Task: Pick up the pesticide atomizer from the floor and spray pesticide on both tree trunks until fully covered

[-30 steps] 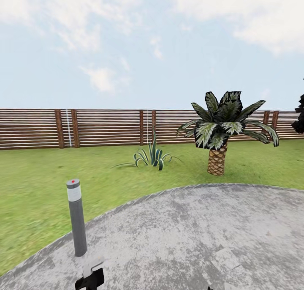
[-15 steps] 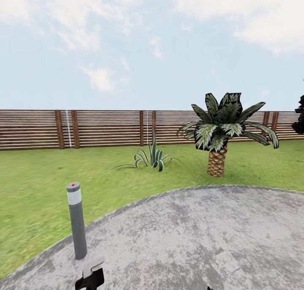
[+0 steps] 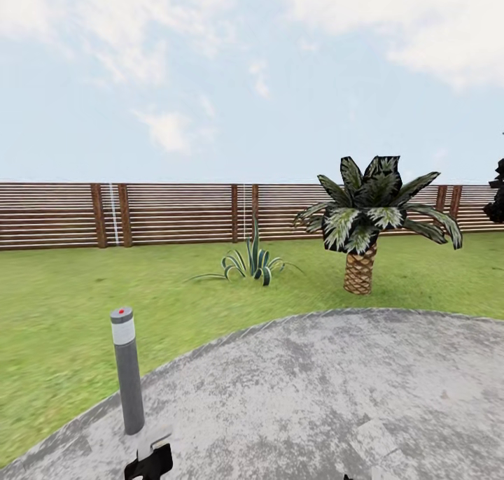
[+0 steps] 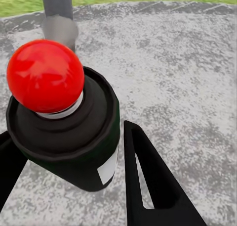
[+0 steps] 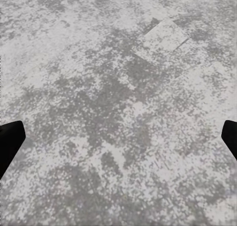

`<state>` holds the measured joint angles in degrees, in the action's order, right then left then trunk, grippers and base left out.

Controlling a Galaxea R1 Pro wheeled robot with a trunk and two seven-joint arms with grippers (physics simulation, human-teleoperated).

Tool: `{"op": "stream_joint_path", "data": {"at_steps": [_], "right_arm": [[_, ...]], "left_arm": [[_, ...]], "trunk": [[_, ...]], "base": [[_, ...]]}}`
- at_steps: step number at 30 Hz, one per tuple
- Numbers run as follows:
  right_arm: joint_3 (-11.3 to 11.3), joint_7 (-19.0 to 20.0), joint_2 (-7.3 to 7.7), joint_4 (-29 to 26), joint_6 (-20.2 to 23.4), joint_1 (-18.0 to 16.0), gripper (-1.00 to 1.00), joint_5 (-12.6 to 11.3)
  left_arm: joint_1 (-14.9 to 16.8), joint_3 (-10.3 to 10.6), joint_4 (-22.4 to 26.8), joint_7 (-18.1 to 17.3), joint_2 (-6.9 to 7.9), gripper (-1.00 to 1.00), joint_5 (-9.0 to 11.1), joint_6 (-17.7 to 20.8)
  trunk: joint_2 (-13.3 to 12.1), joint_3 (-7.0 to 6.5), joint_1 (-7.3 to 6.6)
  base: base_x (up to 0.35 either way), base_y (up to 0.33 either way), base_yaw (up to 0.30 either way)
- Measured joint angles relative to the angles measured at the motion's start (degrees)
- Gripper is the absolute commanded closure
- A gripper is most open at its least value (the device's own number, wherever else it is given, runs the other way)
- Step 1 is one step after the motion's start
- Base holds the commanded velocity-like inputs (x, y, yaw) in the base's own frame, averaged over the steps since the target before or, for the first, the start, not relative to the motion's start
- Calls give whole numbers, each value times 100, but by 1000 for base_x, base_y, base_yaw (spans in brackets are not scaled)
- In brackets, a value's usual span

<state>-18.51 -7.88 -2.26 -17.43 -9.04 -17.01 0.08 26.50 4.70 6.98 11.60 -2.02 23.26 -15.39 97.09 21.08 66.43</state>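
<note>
Two black fingers of the left gripper point(image 4: 66, 137) stand on either side of the pesticide atomizer point(image 4: 86, 122), narrowed onto its dark green body. The red ball at its top faces the wrist camera and a white label shows low on its side. From the head view the same sprayer point(image 3: 150, 457) sits at the lower edge of the picture, up and off the ground. I judge the pick-up step to be done.

The right gripper point(image 5: 118, 137) is spread wide, its fingertips at opposite edges of its own view, with nothing between them but the mottled grey paving point(image 5: 123, 87).

Just beside the held sprayer, a grey bollard point(image 3: 128, 371) with a red dot stands near the rim of the paved patch point(image 3: 315, 396). Beyond it lies the lawn point(image 3: 56, 305) of the garden, closed off by the brown slatted fence point(image 3: 175, 213).

Ahead are a spiky low plant point(image 3: 252, 259), a short palm point(image 3: 371, 217) and, at the right edge, part of a near-black conifer point(image 3: 498, 193). The palm and the conifer may be the two trees the task means.

All the spraying is left to do. The robot must go to the two trees, get near each trunk and cover the bark with pesticide.
</note>
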Motion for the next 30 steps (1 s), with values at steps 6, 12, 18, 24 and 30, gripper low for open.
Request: {"op": "stream_joint_path", "data": {"at_steps": [6,12,18,24,30], "right_arm": [[0,5,0,0,0,0,-100,5],[1,8,-2,0,0,0,-100,8],[7,8,-1,0,0,0,-100,14],[9,8,-3,0,0,0,-100,21],[10,8,-1,0,-1,0,-100,31]], "left_arm": [[-1,0,-1,0,0,100,0,0],[0,1,5,1,0,100,0,0],[0,0,6,2,0,100,0,0],[-3,-1,7,4,0,100,1,0],[-2,0,6,6,0,100,0,0]], "trunk": [[-241,-108,-132],[-481,-216,-264],[-722,-323,-395],[-963,-431,-527],[-1204,-539,-659]], "base": [[0,0,0],[0,0,0],[0,0,0],[0,0,0],[0,0,0]]}}
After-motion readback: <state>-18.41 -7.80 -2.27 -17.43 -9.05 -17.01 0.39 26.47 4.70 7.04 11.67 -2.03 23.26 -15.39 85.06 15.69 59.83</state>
